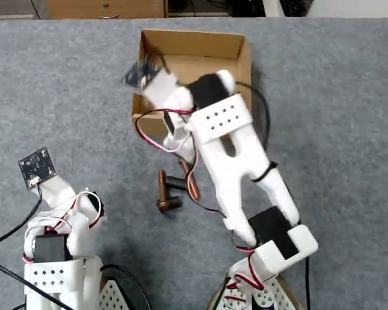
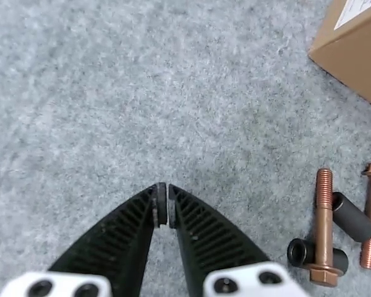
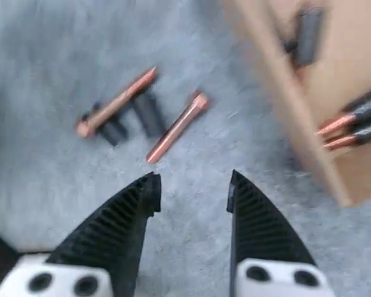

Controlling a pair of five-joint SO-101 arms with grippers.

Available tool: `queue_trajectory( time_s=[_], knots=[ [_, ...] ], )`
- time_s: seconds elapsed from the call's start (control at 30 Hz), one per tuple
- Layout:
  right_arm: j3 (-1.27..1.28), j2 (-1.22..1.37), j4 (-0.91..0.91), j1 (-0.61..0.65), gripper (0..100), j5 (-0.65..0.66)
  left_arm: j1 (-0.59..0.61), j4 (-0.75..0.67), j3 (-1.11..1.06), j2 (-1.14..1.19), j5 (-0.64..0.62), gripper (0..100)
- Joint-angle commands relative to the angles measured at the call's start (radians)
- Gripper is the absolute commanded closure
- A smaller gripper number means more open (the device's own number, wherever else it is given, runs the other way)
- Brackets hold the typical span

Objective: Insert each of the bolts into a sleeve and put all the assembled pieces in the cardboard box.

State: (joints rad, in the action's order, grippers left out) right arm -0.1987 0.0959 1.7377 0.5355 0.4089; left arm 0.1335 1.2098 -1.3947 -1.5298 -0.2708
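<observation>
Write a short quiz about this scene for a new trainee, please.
1. True or false: the left gripper is shut.
2. How many bolts lie loose on the carpet?
3. The assembled pieces lie: A) in the cardboard box; B) on the carpet; C) under the left gripper.
Key: 1 true; 2 two; 3 A.

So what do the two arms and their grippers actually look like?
Both are white plastic shells: the left arm and right arm have perforated plates, black motor blocks and red, white and black cables. The left gripper and right gripper have black, ribbed, tapering fingers.
</observation>
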Motion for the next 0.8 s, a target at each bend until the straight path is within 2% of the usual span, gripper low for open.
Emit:
queue_trajectory(
  time_s=[0.0, 0.33, 0.47, 0.77],
  knots=[
    [0.128, -0.054, -0.092, 0.008, 82.9, 0.06, 0.012, -0.02, 0.005, -0.005, 0.008, 98],
    [0.341, -0.053, -0.178, 0.12, 82.9, 0.193, 0.012, -0.02, 0.003, -0.005, 0.008, 98],
    [0.383, -0.01, -0.292, 0.122, 82.9, 0.199, 0.017, -0.018, 0.005, -0.005, 0.008, 98],
    [0.3, 0.223, -0.333, 0.122, 82.9, 0.199, 0.017, -0.014, 0.009, -0.005, 0.008, 98]
  ],
)
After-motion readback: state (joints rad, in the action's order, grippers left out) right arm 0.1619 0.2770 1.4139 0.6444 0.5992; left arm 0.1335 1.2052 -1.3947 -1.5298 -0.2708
